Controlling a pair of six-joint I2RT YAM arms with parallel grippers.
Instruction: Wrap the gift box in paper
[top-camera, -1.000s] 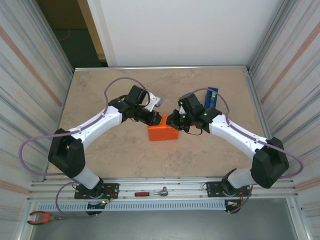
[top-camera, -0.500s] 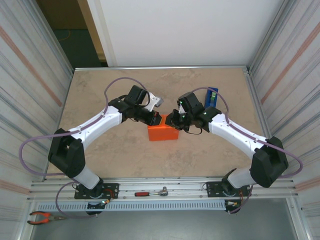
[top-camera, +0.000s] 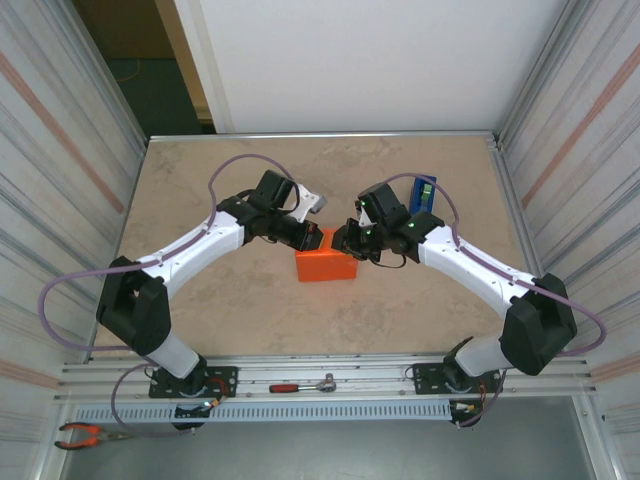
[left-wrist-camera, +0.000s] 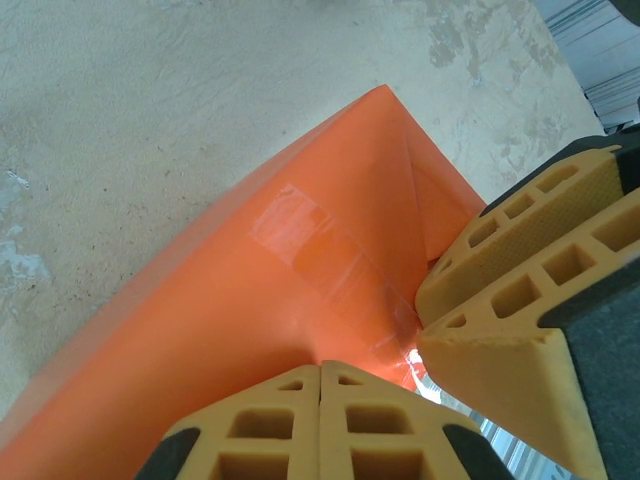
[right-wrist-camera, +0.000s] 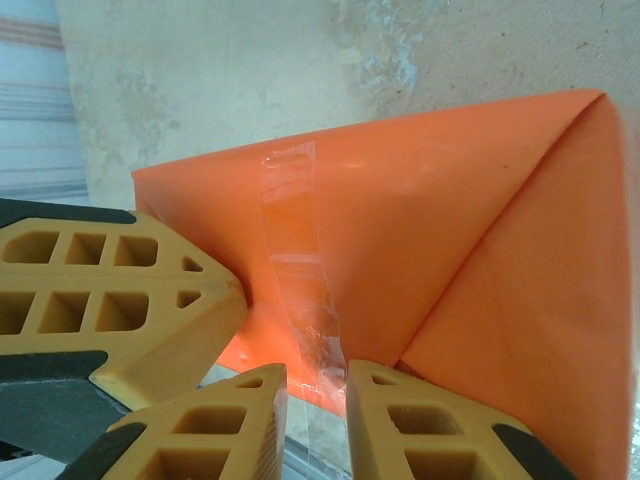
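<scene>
Left side first: the left end effector (left-wrist-camera: 320, 425) is clamped tight, its ribbed yellow fingers pressed together with nothing between them, nosing against the folded end of the bright orange sheet of thin paper (top-camera: 325, 268). That paper sits wrapped as a parcel in the middle of the mottled beige worktop (top-camera: 200, 300), with the gift box hidden inside. A clear strip of sticky tape (right-wrist-camera: 290, 230) crosses the seam. Now the right end effector (right-wrist-camera: 315, 420): its jaws are narrowly parted, straddling the tape's lower end and gripping nothing I can make out. The danger is that tape clinging to a pad could peel on withdrawal and spring the triangular flap. A sideways nudge could also slide the light parcel.
</scene>
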